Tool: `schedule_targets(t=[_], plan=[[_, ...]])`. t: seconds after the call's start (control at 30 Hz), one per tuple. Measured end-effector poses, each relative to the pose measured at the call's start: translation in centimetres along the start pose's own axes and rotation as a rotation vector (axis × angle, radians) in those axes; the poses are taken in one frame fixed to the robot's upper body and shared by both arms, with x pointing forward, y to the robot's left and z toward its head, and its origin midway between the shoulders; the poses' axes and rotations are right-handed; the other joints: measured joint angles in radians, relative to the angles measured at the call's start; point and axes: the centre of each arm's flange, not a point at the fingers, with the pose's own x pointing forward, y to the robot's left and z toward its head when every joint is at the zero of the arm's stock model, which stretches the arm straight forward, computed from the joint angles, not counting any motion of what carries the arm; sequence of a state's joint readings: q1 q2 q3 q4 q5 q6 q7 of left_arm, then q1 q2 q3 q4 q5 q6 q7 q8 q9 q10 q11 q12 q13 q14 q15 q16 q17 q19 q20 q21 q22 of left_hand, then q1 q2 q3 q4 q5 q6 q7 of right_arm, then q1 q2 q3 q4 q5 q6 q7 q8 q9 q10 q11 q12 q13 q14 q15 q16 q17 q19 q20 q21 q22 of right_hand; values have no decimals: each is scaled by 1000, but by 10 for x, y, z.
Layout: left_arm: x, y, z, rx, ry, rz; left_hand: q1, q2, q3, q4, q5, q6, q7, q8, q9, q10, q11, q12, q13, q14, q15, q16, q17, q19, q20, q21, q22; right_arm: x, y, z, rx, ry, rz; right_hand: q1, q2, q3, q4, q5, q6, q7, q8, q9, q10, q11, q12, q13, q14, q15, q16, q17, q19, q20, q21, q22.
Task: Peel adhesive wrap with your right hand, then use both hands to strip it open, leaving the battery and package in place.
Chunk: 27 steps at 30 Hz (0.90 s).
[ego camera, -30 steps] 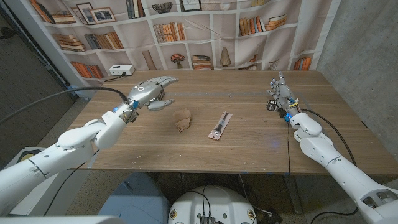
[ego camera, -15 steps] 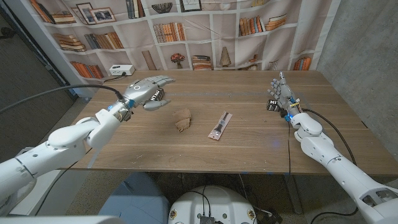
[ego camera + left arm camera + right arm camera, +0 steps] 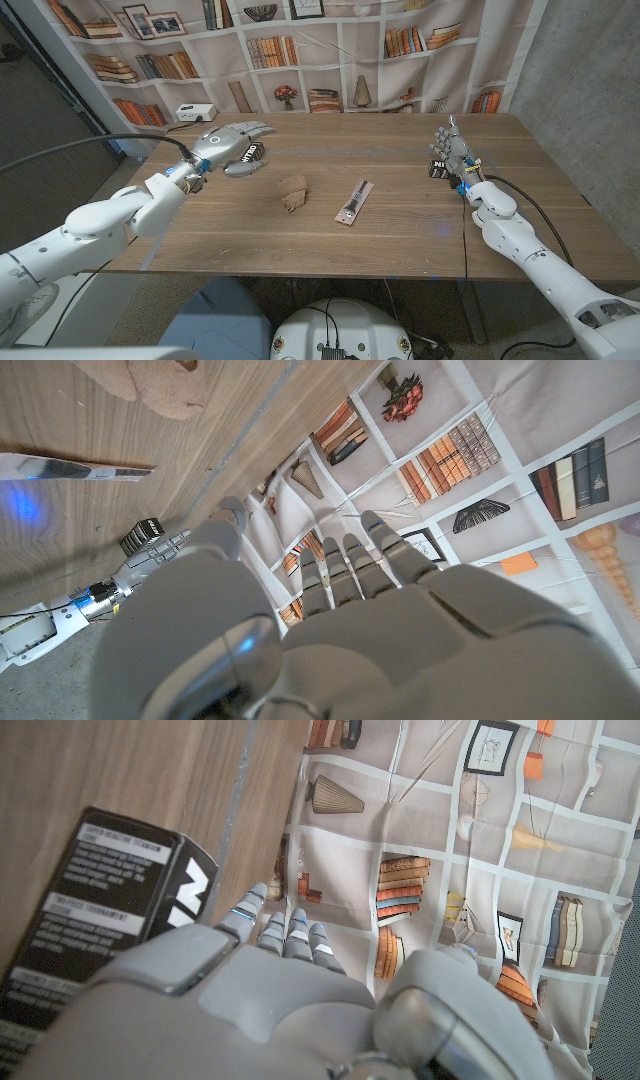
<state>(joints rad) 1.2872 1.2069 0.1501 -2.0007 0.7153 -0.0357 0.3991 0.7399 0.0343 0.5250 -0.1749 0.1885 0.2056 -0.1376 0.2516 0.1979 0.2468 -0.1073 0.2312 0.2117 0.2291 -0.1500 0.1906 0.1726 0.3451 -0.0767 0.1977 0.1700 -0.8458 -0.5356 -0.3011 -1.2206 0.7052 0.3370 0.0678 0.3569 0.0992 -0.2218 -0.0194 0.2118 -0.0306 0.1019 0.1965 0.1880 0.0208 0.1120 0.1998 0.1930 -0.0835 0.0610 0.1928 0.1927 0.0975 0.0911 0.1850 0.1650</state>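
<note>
Judging from the head view, the peel appears done and both hands stand clear: a crumpled brown wrap lies on the counter and a flat package lies just beside it, both between the two hands and well apart from each. No battery can be made out at this size. The left hand hovers above the counter with fingers extended and slightly apart, holding nothing; the wrap sits ahead of it, toward the right hand. The right hand is held level near the far counter edge, fingers forward, with a small black box touching or just beside it; whether it grips the box cannot be told. The left wrist view shows the left hand open and empty, the wrap and package beyond its fingertips on the counter. The right wrist view shows the right hand with fingers straight, the black box alongside its palm. If stripping remains, the next move calls for both hands to travel inward to the package.
</note>
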Motion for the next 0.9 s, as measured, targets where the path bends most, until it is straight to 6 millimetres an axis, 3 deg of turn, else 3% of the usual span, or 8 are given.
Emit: schedule_targets(t=[0.43, 0.9], plan=[[-5, -10, 2, 50, -13, -32, 17, 1, -7, 1, 0, 21, 0, 8, 0, 22, 0, 0, 0, 13, -9, 0, 0, 2, 2, 0, 0, 3, 3, -5, 6, 6, -3, 0, 0, 0, 0, 0, 0, 0, 0, 0, 0, 0, 0, 0, 0, 0, 0, 0, 0, 0, 0, 0], [-9, -17, 4, 107, -35, -39, 60, 34, -7, 1, 0, 38, -2, 8, 0, 32, -3, 0, 5, 24, -9, 0, 0, 5, 5, 0, 0, 6, 5, -9, 9, 10, -6, 0, 0, 3, -3, 0, 0, 0, 0, 0, 0, 0, 0, 0, 0, 0, 0, 0, 0, 0, 0, 0]])
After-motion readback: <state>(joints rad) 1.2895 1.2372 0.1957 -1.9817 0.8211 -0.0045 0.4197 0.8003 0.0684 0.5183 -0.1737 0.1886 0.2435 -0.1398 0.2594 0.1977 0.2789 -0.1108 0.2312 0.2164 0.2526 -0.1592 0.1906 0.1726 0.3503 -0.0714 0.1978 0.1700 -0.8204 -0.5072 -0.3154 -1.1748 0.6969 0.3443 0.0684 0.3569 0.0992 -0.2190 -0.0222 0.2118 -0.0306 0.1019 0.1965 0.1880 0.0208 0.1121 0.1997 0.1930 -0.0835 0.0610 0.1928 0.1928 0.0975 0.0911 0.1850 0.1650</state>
